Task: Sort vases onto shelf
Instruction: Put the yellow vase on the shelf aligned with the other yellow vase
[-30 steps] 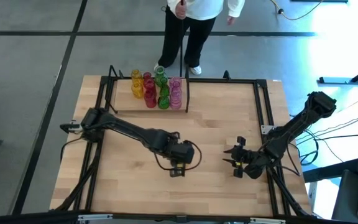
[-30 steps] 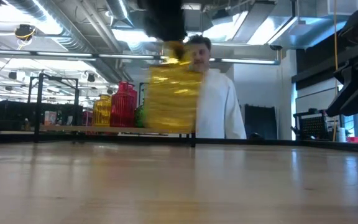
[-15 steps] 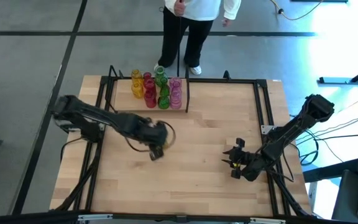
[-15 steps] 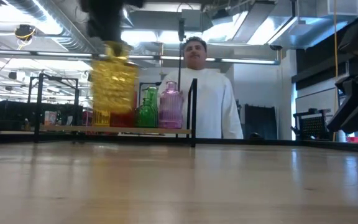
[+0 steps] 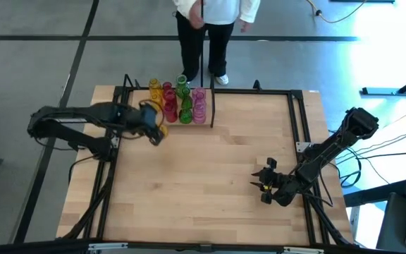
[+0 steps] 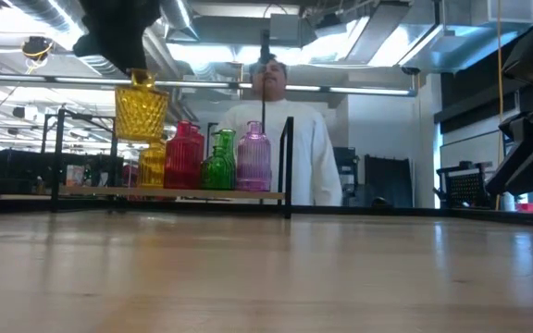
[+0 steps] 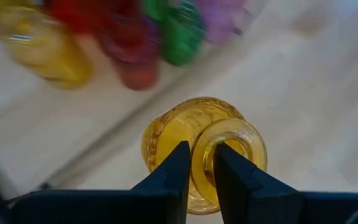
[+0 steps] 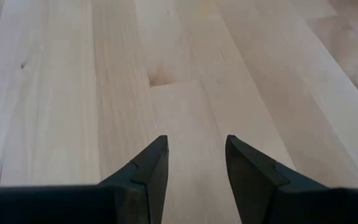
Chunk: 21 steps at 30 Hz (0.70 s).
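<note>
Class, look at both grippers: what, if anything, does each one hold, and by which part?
The left gripper holds a yellow vase by the rim of its neck, one finger inside the mouth. The right gripper holds nothing.

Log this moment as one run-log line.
left tool: holds yellow vase by rim, airborne near shelf | right tool: open, over table

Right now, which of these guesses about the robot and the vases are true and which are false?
1. The left gripper holds a yellow vase by its rim. True.
2. That vase stands on the table. False: it hangs in the air near the shelf.
3. The right gripper holds a green vase. False: it is open and empty, low over bare wood.
4. Vases already stand on the shelf. True.
5. A person stands behind the table. True.
</note>
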Available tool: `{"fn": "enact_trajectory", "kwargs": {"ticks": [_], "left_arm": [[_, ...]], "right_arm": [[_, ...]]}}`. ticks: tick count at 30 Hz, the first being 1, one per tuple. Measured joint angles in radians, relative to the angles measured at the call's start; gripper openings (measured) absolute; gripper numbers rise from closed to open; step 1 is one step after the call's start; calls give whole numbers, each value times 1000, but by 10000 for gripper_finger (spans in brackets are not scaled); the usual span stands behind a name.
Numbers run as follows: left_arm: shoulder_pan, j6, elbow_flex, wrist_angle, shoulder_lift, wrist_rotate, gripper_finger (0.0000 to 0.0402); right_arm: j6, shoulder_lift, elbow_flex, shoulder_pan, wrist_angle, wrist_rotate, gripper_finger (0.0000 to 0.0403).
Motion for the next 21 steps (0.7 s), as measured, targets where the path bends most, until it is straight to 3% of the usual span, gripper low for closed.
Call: {"fn": "enact_trajectory", "kwargs": {"ticks": [7, 15, 21], "left_arm": [[200, 78, -1, -15, -11, -21, 51], [373, 174, -8, 15, 2, 61, 51], [456, 215, -135, 154, 2, 152, 50]], "right_arm": [[1, 0, 0, 0, 3, 1, 143], [-10, 0, 0, 0, -4, 2, 143], [-10, 0, 0, 0, -5, 2, 143]]}}
